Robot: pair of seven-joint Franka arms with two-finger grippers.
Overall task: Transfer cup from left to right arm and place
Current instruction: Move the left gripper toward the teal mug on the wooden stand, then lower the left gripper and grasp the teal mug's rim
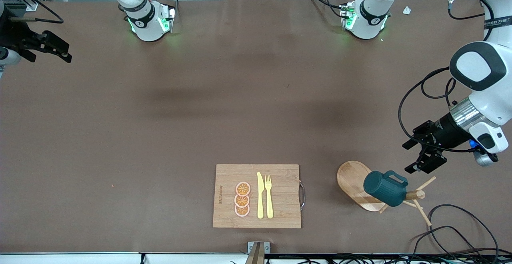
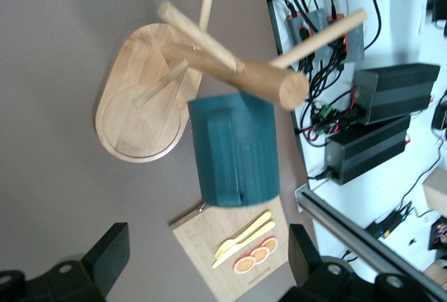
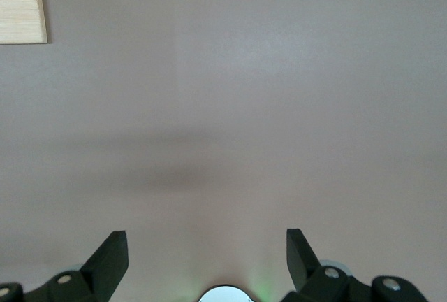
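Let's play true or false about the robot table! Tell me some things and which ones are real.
1. The cup hangs on the peg rack. True.
2. The left gripper holds the cup. False: it is open, in the air beside the cup.
3. A knife and fork lie on the cutting board. True.
4. Five orange slices lie on the board. False: three.
5. The right gripper is open over bare table. True.

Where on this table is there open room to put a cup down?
Bare tabletop stretches from the cutting board up to the arm bases and toward the right arm's end. It is crowded around the peg rack, where the cup hangs beside the open left end effector.
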